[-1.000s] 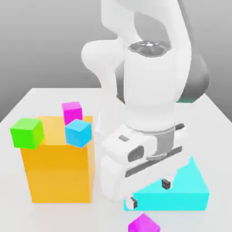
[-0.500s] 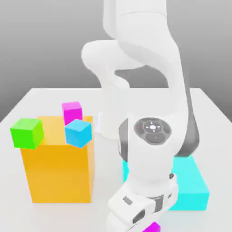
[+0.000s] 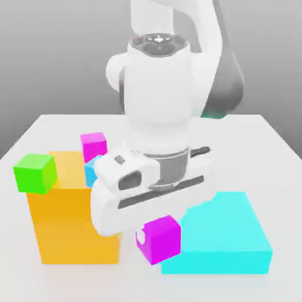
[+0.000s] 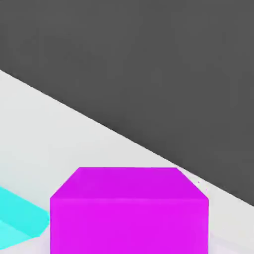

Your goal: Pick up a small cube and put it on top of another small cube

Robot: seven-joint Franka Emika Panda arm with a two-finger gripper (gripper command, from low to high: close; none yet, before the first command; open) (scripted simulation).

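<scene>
Held cube (image 3: 159, 239): violet-leaning magenta, plain
Cube at the back (image 3: 94, 147): pinker magenta
Left cube (image 3: 36, 174): bright green
Partly hidden cube (image 3: 92, 172): sky blue
Tall block (image 3: 74, 224): orange
Flat block (image 3: 221, 227): cyan
Counter (image 3: 289, 236): pale grey

Pale table (image 3: 283, 200) — an orange block (image 3: 74, 227) and a low cyan block (image 3: 221, 230) rest directly on it.

- The small cube (image 3: 159, 239) is plain, violet-leaning magenta, with flat faces and crisp edges.
- It is gripped in the gripper (image 3: 157, 236), held above the bench (image 3: 286, 206).
- It sits turned, one upright edge facing the exterior view.
- There it overlaps the cyan block's (image 3: 227, 227) edge on the exterior view's left.
</scene>
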